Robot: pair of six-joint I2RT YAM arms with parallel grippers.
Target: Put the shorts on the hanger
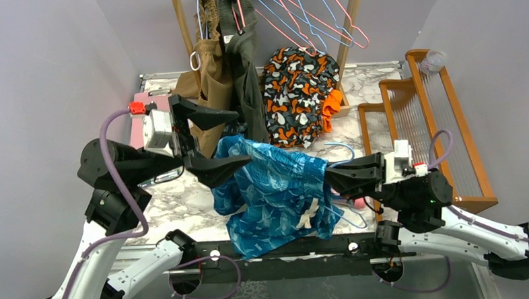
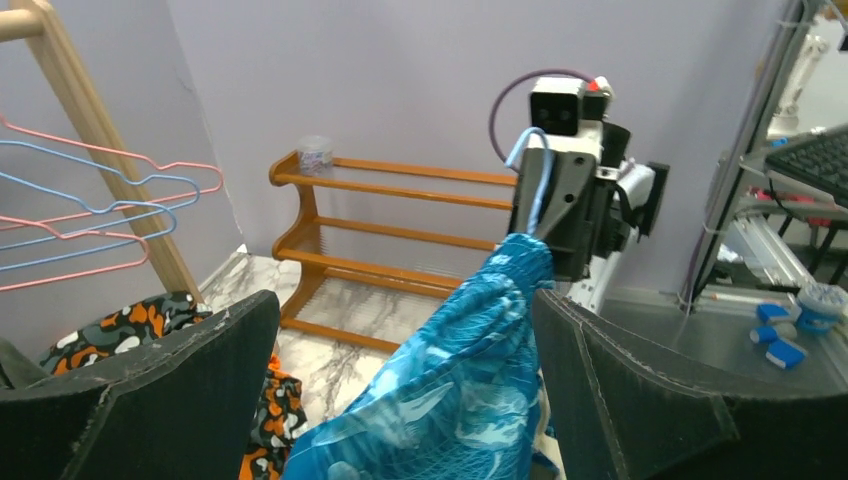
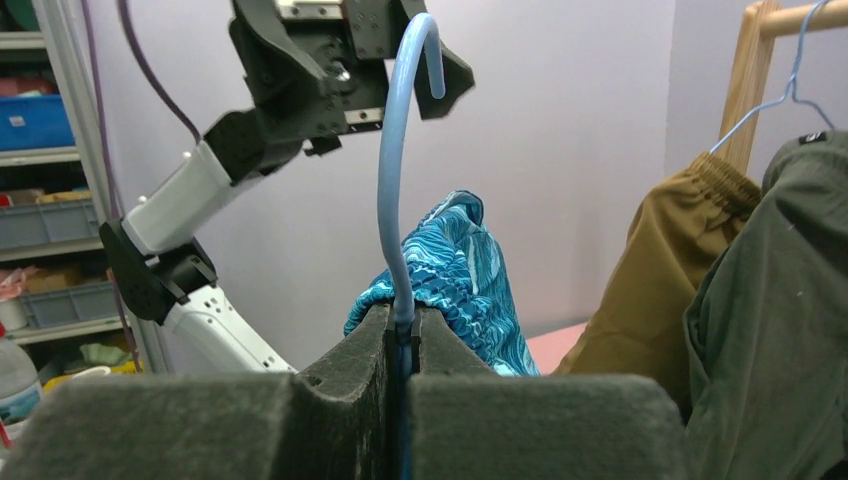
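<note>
shorts [image 1: 277,189] draped on hanger [image 3: 395,180], right gripper [image 3: 401,322] pinching it

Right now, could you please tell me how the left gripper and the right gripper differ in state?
The left gripper has its jaws wide open; the right gripper has them shut. The left gripper holds nothing, with the shorts hanging below its jaws; the right gripper clamps the hanger just below its hook. Both point inward at the shorts from opposite sides.
</note>
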